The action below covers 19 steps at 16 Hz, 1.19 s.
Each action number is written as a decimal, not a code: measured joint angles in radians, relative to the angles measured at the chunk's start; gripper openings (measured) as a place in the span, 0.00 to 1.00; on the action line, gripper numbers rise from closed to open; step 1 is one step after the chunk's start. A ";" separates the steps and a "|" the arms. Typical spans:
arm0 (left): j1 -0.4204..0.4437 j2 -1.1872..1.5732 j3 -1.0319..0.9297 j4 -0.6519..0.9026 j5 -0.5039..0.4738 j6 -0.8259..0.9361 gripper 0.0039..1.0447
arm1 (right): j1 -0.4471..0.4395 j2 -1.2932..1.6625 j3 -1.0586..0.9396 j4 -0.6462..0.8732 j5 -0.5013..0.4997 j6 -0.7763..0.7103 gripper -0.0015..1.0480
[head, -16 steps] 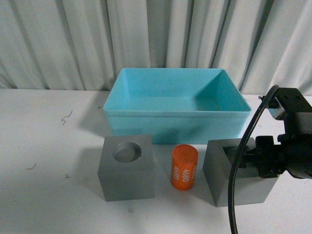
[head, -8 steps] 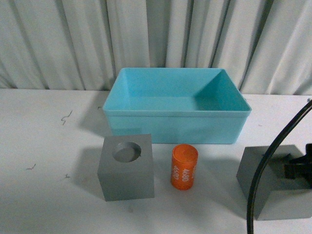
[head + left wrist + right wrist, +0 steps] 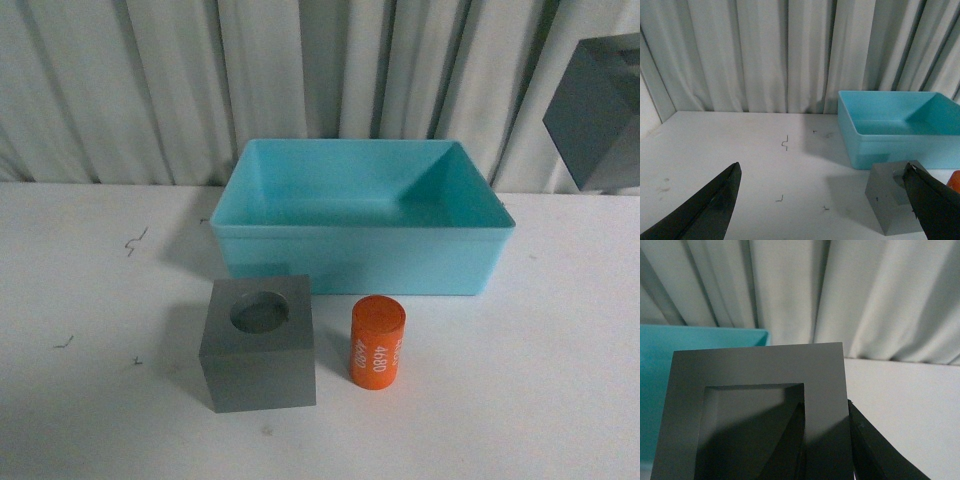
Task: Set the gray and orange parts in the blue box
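The slotted gray cube (image 3: 600,115) hangs in the air at two o'clock from the blue box (image 3: 360,262), the right claw (image 3: 825,407) clamped on its wall. The holed cube (image 3: 258,345) and orange cylinder (image 3: 377,345) stand on the tabletop (image 3: 90,300) at the box's seven and six o'clock; the left claw (image 3: 821,170) gapes apart.

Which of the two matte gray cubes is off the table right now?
The gray cube with the rectangular slot, held aloft by the right gripper clamped on its wall. The gray cube with the round hole sits on the white table.
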 joint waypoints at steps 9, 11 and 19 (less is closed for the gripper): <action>0.000 0.000 0.000 0.000 0.000 0.000 0.94 | 0.220 0.510 0.491 0.011 0.108 0.285 0.18; 0.000 0.000 0.000 0.000 -0.001 0.000 0.94 | 0.220 0.530 0.511 0.000 0.114 0.304 0.18; 0.000 0.000 0.000 0.000 0.000 0.000 0.94 | 0.232 0.723 0.672 -0.080 0.162 0.452 0.18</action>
